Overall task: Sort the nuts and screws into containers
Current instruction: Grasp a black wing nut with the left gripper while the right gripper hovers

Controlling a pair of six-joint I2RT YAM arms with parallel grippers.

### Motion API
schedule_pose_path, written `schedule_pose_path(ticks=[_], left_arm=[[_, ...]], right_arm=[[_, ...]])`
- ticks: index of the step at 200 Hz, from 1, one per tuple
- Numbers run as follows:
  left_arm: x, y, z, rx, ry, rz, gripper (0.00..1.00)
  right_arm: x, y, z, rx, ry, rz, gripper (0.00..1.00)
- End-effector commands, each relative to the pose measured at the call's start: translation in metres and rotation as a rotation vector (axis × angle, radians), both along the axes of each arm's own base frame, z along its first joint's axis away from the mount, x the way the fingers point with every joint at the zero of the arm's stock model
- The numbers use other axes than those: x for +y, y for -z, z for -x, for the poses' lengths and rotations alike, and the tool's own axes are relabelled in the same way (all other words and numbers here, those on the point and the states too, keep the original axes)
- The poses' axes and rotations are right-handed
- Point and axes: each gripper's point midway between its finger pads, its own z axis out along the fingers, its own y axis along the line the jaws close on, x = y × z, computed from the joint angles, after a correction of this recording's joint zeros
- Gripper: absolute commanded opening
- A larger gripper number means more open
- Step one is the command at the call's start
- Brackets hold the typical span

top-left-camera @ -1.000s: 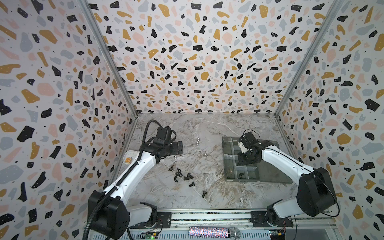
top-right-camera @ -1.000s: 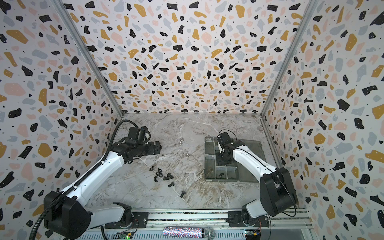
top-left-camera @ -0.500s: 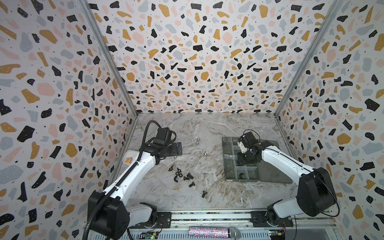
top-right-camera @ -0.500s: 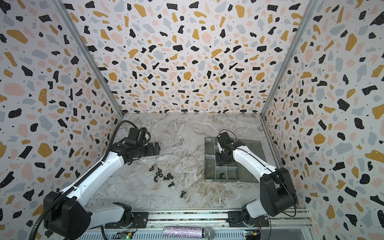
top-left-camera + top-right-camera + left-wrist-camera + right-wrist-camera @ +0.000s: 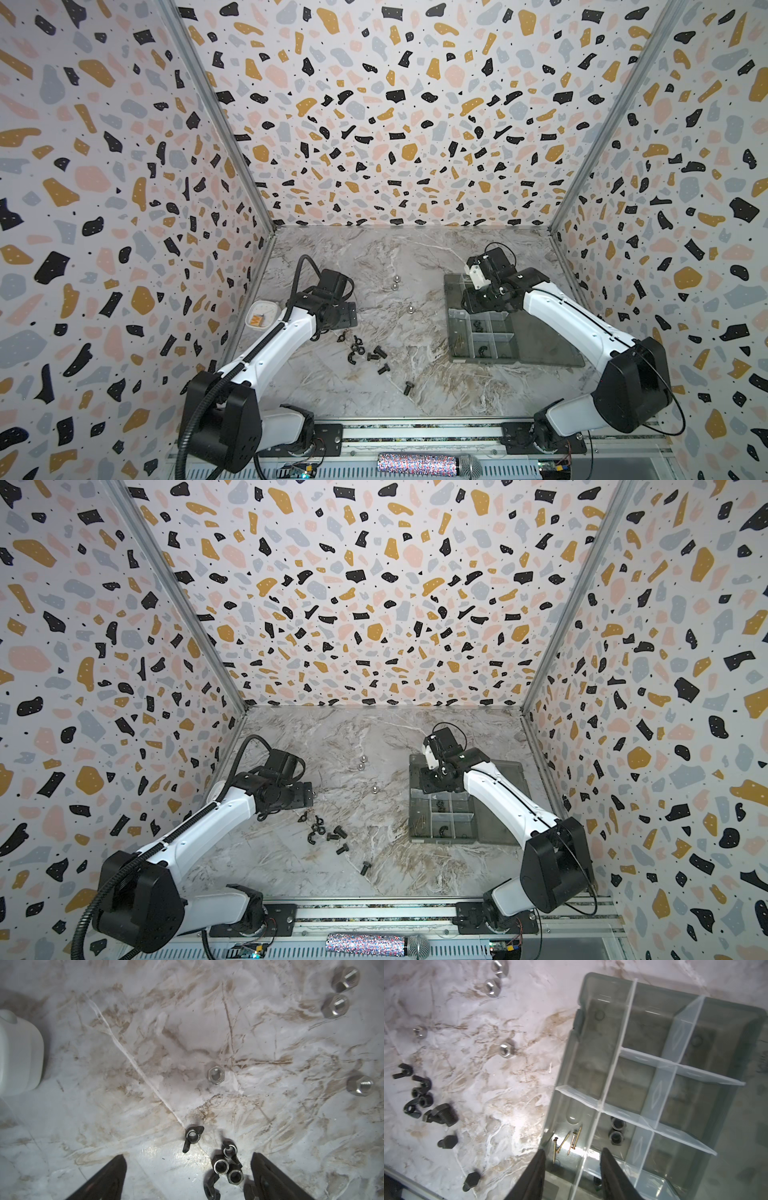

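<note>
Bare marble [image 5: 419, 345] lies open between the black nuts [image 5: 358, 350] and organiser box [image 5: 503, 332].

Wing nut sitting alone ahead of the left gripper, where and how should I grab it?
Probably from straight above, left gripper pinching the wing nut by its round centre barrel: it lies flat, hole up, wings sticking out two opposite ways, leaving the other sides free.
</note>
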Motion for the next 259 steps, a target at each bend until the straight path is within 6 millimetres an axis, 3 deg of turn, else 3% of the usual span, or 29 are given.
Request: schedule_pose_path(ticks=[1,36,65,96,185,259], left_arm=[[0.007,0.004,0.002,0.01,-0.038,-0.012,0.93],[0.006,0.004,0.001,0.013,-0.032,-0.014,0.93],[0.005,0.023,0.011,0.063,-0.027,-0.007,0.91],[0.0,0.037,0.01,0.098,-0.024,0.01,0.8],[-0.003,0.078,0.009,0.165,-0.046,0.011,0.7],[-0.002,0.093,0.013,0.176,-0.052,0.014,0.6]], right_arm=[[0.017,0.0,0.0,0.028,-0.028,-0.026,0.45],[0.035,-0.005,-0.012,0.013,-0.068,-0.026,0.43],[0.042,-0.006,-0.018,0.014,-0.089,-0.031,0.42],[0.047,-0.007,-0.019,0.026,-0.108,-0.039,0.4],[0.036,-0.008,-0.015,0.04,-0.117,-0.005,0.39],[0.024,-0.009,-0.013,0.045,-0.105,0.008,0.38]])
